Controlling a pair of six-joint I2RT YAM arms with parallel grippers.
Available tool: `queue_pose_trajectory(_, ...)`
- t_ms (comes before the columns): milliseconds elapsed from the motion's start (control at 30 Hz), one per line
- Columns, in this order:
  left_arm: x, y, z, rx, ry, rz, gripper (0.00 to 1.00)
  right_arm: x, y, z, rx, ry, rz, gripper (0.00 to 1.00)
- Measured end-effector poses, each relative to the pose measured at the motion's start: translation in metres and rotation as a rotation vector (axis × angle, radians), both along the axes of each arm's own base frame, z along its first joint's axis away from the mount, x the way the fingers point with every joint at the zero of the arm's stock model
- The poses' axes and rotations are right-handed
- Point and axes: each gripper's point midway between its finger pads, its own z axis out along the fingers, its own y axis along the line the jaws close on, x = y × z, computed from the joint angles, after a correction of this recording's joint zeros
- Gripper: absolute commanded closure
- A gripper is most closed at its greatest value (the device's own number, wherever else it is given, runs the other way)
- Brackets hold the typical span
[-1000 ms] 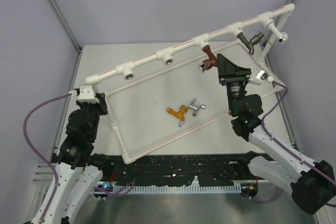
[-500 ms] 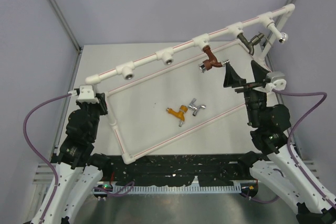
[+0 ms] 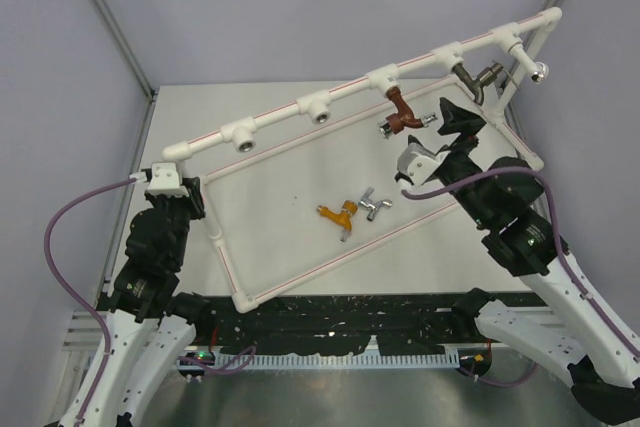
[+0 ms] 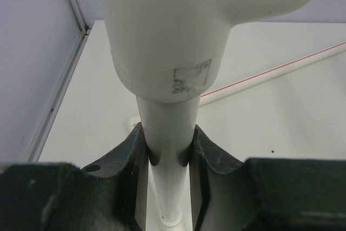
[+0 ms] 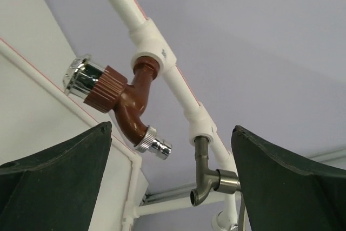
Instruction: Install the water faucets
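Note:
The red-brown faucet (image 3: 400, 115) hangs from a T-socket of the white pipe frame (image 3: 285, 112); it also shows in the right wrist view (image 5: 127, 101). The dark grey faucet (image 3: 478, 80) hangs from the neighbouring socket to its right, and the right wrist view shows it too (image 5: 208, 179). The orange faucet (image 3: 338, 214) and the silver faucet (image 3: 374, 204) lie loose on the table inside the frame. My right gripper (image 3: 462, 117) (image 5: 170, 128) is open and empty, just below both hung faucets. My left gripper (image 3: 178, 190) (image 4: 168, 160) is shut on the frame's upright pipe (image 4: 167, 128).
Two open T-sockets (image 3: 320, 112) (image 3: 243, 137) sit on the top rail to the left. Another socket with a chrome end (image 3: 540, 72) is at the rail's far right. The frame's lower rails cross the grey table (image 3: 270, 187). Metal cage posts stand at the back corners.
My right arm has stayed near the red-brown faucet, turning its wrist; its gripper stays open. The left arm and the loose faucets have not moved.

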Motion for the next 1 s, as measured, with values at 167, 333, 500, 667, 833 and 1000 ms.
queue_pose_trajectory(167, 0.000, 0.000, 0.000, 0.000, 0.000, 0.000, 1.00, 0.010, 0.021, -0.022, -0.225, 0.003, 0.001, 0.04)
queue_pose_trajectory(333, 0.000, 0.000, 0.000, 0.000, -0.001, 0.000, 1.00, 0.032, 0.026, -0.041, -0.393, 0.006, -0.062, 0.03)
queue_pose_trajectory(500, 0.000, 0.000, 0.000, 0.000, -0.001, 0.000, 1.00, 0.054, 0.025, -0.048, -0.476, -0.006, -0.155, 0.00)
queue_pose_trajectory(667, -0.001, 0.000, 0.001, -0.001, -0.004, -0.002, 1.00, 0.068, 0.028, -0.048, -0.469, -0.016, -0.202, 0.16)
queue_pose_trajectory(833, -0.001, 0.000, 0.001, -0.001, -0.005, -0.004, 1.00, 0.071, 0.028, -0.047, -0.353, 0.009, -0.219, 0.34)
queue_pose_trajectory(1000, -0.001, 0.000, 0.000, -0.001, -0.004, -0.003, 1.00, 0.071, 0.034, -0.049, -0.130, 0.084, -0.194, 0.65)
